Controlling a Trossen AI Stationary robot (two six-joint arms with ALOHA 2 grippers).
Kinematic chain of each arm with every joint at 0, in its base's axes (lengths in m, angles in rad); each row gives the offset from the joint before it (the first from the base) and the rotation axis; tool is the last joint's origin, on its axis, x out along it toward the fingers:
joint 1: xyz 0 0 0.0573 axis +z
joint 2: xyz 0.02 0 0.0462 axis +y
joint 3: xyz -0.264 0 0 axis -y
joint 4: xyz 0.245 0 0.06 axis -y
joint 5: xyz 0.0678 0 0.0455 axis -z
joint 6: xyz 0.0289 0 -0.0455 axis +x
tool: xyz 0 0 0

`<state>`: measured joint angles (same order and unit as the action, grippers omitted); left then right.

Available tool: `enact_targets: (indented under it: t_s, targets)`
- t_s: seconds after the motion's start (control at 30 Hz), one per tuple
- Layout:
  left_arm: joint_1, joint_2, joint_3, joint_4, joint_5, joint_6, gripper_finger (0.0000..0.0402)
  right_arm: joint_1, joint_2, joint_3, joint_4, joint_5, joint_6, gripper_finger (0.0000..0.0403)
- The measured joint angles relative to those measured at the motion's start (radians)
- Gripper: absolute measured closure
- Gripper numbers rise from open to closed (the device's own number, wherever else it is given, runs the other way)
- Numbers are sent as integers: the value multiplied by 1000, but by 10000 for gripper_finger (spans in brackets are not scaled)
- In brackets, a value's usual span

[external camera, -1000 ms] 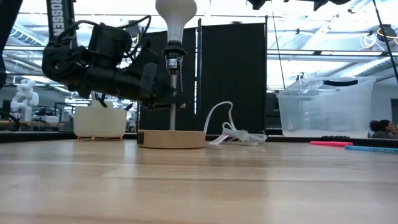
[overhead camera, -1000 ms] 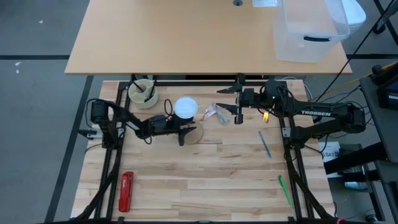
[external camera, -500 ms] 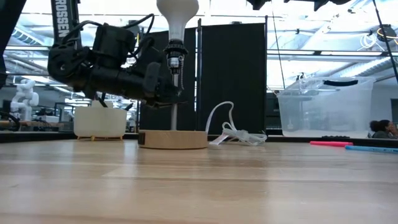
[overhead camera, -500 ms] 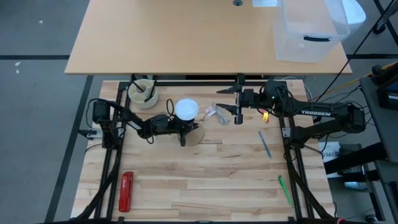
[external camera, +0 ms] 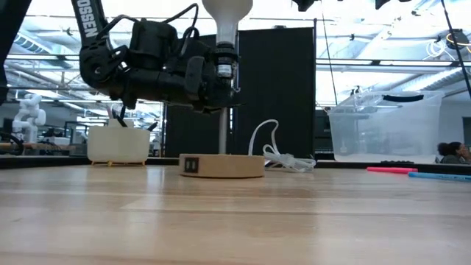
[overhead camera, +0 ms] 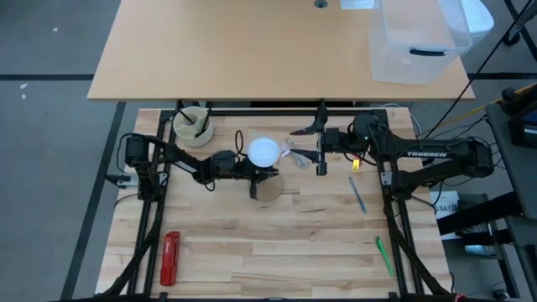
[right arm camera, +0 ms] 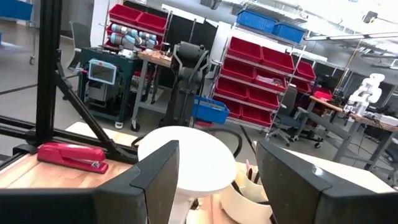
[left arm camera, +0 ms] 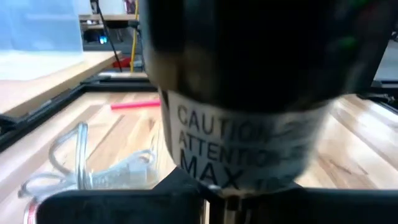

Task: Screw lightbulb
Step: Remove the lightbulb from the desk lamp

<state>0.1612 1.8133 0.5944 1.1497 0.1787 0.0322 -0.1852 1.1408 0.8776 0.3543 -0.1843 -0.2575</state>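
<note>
The white lightbulb [external camera: 227,13] sits upright in the black socket [external camera: 226,62] of a lamp with a thin stem and a round wooden base [external camera: 221,165] that rests on the table. In the high view the bulb's dome [overhead camera: 263,152] shows from above. My left gripper [overhead camera: 260,172] reaches in level from the table's left and is shut on the lamp just under the bulb. My right gripper [overhead camera: 312,151] is open, a little to the right of the bulb. In the right wrist view the dome [right arm camera: 183,165] shows ahead between the fingers, apart from them. My left gripper holds the lamp by its black socket [left arm camera: 249,68], low on it, where the stem begins [external camera: 221,92]. It comes level from the table's left. My own gripper body hides where the fingers meet it. The lamp stands upright, its wooden base on the table.
A looped whitish cord [overhead camera: 294,153] lies between the lamp and my right gripper. A white bowl [overhead camera: 192,124] stands at the far left. A red stapler [overhead camera: 170,257] lies near left, with a blue pen [overhead camera: 358,195] and a green pen [overhead camera: 383,256] at the right. A clear bin [overhead camera: 415,42] stands on the far table.
My left gripper has gone toward the table's right edge, taking the lamp with it. The wooden base has slid right along the table and turned about, so a dark switch panel now faces the low camera. The bulb stays upright and now stands closer to my right gripper.
</note>
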Motion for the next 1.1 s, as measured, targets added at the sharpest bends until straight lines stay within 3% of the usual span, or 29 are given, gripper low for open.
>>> enact_targets:
  t_s: [0.23,0.67,0.83,1.1]
  targets:
    - [0,9,37,-40,10,4,369,47,0,0,-22,25,-12,197]
    - [-14,225,169,100,54,-50,369,155,0,0,-59,280,44,183]
    - [-14,232,184,89,56,-60,369,194,0,0,-92,303,96,164]
    - [-14,233,184,85,55,-59,369,264,0,0,-178,469,90,148]
